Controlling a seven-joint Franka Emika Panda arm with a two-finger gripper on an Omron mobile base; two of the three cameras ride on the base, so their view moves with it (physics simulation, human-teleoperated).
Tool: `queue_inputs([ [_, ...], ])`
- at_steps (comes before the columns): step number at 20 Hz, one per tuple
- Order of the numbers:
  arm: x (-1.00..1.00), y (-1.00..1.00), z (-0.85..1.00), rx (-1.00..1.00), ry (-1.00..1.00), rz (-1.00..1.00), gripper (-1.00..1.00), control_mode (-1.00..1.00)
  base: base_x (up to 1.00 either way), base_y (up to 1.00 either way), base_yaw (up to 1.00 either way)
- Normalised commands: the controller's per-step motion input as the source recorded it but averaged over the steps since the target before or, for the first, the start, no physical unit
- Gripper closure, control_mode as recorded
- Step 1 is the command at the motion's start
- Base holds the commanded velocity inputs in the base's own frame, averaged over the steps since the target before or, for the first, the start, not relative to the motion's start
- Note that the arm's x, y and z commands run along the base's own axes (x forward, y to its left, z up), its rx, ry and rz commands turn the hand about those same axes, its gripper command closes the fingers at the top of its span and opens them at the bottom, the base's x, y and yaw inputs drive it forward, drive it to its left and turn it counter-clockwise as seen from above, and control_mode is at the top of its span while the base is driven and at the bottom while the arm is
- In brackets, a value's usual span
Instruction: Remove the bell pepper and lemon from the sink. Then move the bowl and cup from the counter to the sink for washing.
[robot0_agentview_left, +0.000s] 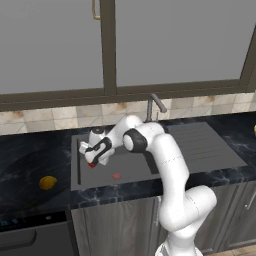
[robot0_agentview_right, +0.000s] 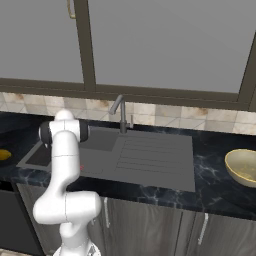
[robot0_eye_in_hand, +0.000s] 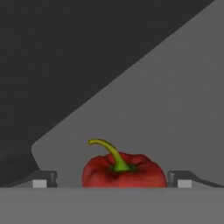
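Currently listed: end effector (robot0_agentview_left: 92, 161) spread, fingers either side of the bell pepper (robot0_eye_in_hand: 124, 170) in the sink (robot0_agentview_left: 130, 172); lemon (robot0_agentview_left: 48, 183) on the table (robot0_agentview_left: 30, 165); bowl (robot0_agentview_right: 242, 166) at right.

1 bell pepper (robot0_eye_in_hand: 124, 170), 1 lemon (robot0_agentview_left: 47, 183), 1 bowl (robot0_agentview_right: 243, 167), 1 sink (robot0_agentview_left: 200, 150); cup maybe out of frame.

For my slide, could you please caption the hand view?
Open hand straddling the red bell pepper on the sink floor.
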Motion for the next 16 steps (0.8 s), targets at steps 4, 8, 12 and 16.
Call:
queue_inputs([
  [4,0.07,0.11,-0.16,0.03,0.00,-0.03,-1.00,-1.00,0.00,0.00,0.00],
  [8,0.08,0.08,-0.20,0.01,0.00,-0.03,-1.00,-1.00,0.00,0.00,0.00],
  [12,0.07,0.06,-0.25,0.00,0.00,-0.04,-1.00,-1.00,0.00,0.00,0.00],
  [16,0.00,0.08,-0.24,0.00,0.04,-0.05,-1.00,-1.00,0.00,0.00,0.00],
])
